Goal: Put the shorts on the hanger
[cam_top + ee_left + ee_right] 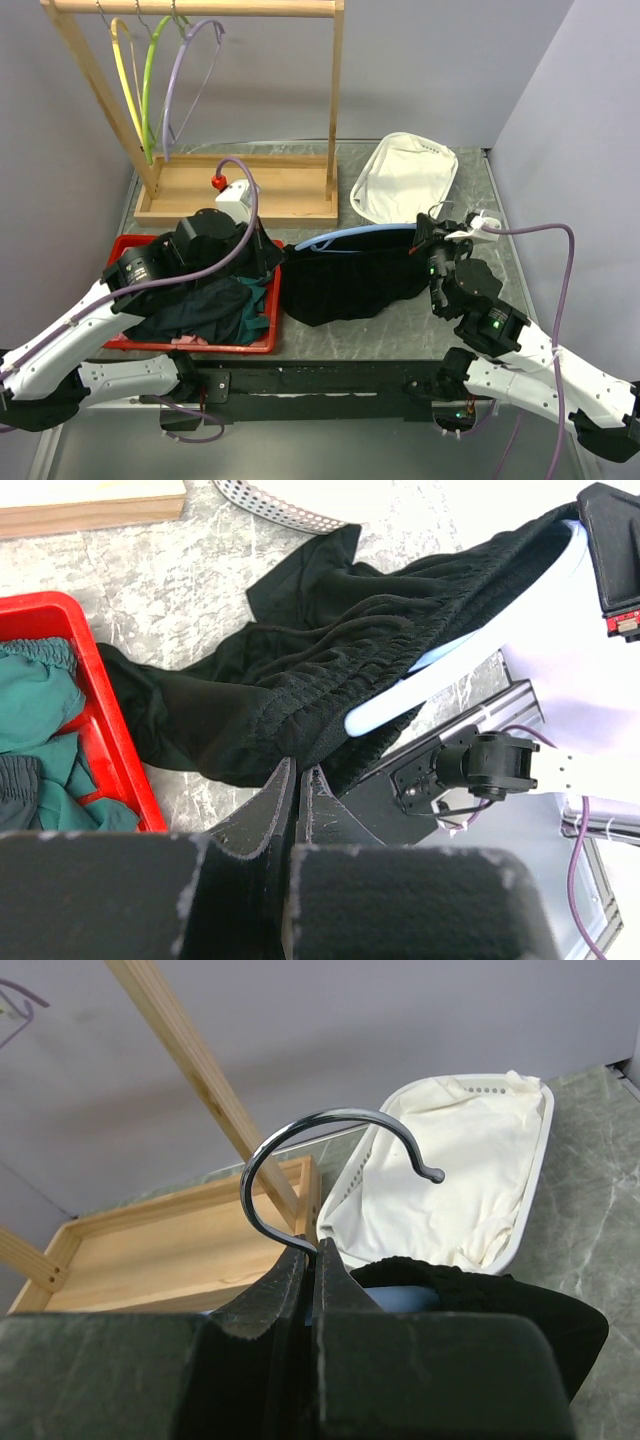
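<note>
The black shorts point(345, 285) hang above the table right of the red bin point(262, 345), with their waistband draped over the light blue hanger point(350, 232). My right gripper point(428, 238) is shut on the base of the hanger's metal hook point(300, 1125). The shorts point(480, 1285) show just beyond its fingers. My left gripper point(275, 255) is at the shorts' left end. In the left wrist view its jaws point(298, 780) are shut on the near edge of the shorts point(300, 670), below the hanger's blue arm point(400, 695).
The red bin holds a dark teal garment point(225, 305) and a pink one point(190, 340). A white basket point(405, 178) stands at the back right. A wooden rack point(240, 190) at the back left carries yellow, green and lilac hangers point(185, 80).
</note>
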Tool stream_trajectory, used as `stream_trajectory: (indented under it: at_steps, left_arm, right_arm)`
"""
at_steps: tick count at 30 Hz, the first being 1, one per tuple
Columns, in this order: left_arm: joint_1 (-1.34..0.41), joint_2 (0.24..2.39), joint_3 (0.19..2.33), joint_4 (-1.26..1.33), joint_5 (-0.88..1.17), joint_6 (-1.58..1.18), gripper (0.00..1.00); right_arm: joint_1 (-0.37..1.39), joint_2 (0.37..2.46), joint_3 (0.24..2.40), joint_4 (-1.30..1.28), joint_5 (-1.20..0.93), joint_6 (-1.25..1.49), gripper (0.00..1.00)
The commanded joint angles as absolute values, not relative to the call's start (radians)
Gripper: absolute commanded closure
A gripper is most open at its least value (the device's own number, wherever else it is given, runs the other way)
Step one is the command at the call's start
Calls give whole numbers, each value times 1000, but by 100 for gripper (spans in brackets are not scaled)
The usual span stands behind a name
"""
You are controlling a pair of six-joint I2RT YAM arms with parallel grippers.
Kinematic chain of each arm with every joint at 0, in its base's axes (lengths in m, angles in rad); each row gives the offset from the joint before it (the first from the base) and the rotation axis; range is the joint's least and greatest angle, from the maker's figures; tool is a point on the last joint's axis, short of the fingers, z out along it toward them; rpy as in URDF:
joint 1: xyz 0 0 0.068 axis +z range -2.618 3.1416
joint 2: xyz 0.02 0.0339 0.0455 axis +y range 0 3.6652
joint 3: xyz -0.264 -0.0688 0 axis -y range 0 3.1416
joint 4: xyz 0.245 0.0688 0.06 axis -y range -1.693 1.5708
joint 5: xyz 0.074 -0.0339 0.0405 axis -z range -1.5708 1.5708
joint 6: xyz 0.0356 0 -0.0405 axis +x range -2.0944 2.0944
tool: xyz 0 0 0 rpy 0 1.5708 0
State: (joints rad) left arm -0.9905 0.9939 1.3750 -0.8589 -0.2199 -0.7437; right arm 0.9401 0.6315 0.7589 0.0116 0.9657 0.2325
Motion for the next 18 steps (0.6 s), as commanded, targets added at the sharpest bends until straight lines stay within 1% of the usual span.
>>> stream_trajectory:
  at_steps: [1, 11, 18]
  left_arm:
    - [-954, 953, 1424, -897, -241, -701, 99]
    - [-907, 956, 1367, -871, -167, -686, 99]
    - [-856, 965, 1287, -822, -84, -678, 99]
  right_arm:
    - [920, 606, 750, -12, 1132, 103, 100]
    - [920, 601, 746, -17, 1146, 120, 100]
    - [920, 561, 713, -18, 1127, 144, 100]
